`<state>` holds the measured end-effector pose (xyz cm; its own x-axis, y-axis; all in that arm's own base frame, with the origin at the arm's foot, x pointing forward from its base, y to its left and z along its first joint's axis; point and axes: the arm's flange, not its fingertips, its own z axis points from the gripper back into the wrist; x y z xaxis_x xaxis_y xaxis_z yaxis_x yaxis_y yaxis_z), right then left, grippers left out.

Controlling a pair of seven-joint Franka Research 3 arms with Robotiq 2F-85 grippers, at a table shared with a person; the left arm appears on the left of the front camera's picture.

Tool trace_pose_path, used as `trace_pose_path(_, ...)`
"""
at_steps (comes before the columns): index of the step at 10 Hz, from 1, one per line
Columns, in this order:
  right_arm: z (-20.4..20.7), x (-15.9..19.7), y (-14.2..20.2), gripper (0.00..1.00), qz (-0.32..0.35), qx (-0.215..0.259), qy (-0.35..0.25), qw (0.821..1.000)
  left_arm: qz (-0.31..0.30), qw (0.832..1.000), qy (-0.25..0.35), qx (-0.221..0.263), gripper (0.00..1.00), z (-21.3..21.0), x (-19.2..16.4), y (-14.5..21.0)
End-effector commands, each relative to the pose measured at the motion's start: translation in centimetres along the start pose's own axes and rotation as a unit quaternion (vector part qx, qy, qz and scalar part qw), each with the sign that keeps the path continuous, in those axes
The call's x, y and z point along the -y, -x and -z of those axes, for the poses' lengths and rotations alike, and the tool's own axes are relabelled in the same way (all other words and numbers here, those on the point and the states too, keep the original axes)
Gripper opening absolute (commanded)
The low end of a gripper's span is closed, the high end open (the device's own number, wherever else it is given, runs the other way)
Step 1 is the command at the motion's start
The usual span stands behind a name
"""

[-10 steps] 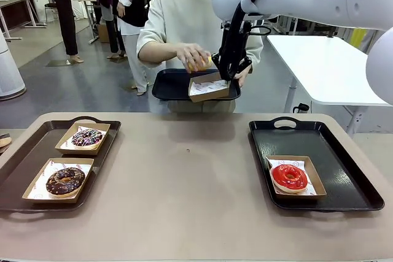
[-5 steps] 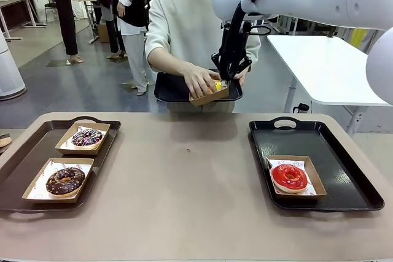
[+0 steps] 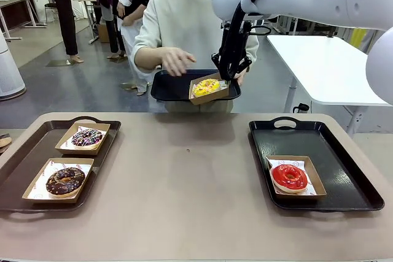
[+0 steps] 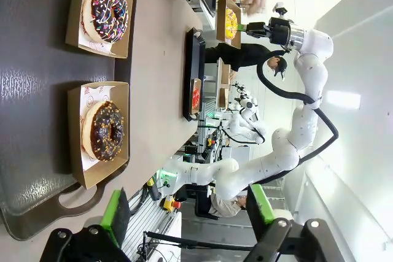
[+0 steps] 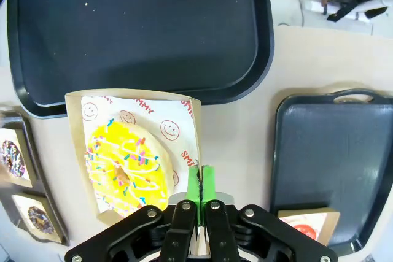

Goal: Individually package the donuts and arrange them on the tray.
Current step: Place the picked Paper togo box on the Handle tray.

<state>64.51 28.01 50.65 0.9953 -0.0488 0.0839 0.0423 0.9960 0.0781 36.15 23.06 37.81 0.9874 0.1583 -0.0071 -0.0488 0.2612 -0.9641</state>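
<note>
Right gripper: my right gripper (image 5: 198, 183) is pressed together on the edge of a paper-lined box (image 5: 135, 151), green pads pinching its wall; in the front view I see the right gripper (image 3: 228, 77) holding it up beyond the table's far edge.
Held load: the yellow donut (image 5: 128, 167) with sprinkles sits in that box, tilted toward me in the front view (image 3: 206, 86).
Under the load: a black tray (image 3: 167, 86) held by the person is right behind and below the box; the person's hand (image 3: 178, 61) is lifted above it, apart from the box.
Left gripper: my left gripper (image 4: 189, 211) is spread wide, holding nothing, above the near end of the left tray (image 4: 43, 99).
Left tray: chocolate donut (image 3: 65, 180) and sprinkled chocolate donut (image 3: 87, 137), each in its own box.
Right tray: the red donut (image 3: 288, 177) is boxed at the near end of the right tray (image 3: 344, 170); the far half is bare.
Open room: the table (image 3: 184, 182) is bare between the trays.
View gap: the right wrist view shows the pads meeting on the box wall; from the front I cannot make that out.
</note>
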Motion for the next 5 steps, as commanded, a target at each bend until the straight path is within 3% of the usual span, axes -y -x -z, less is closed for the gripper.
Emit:
trace_pose_path(1,-0.34,-0.16,0.22,0.0,0.009,0.005,0.006,1.0,0.002,1.0,0.0,0.001,1.0,-0.09,0.1,0.04)
trace_pose_path(5,-0.34,-0.16,0.22,0.0,0.009,0.005,0.006,1.0,0.002,1.0,0.0,0.001,1.0,-0.09,0.1,0.04)
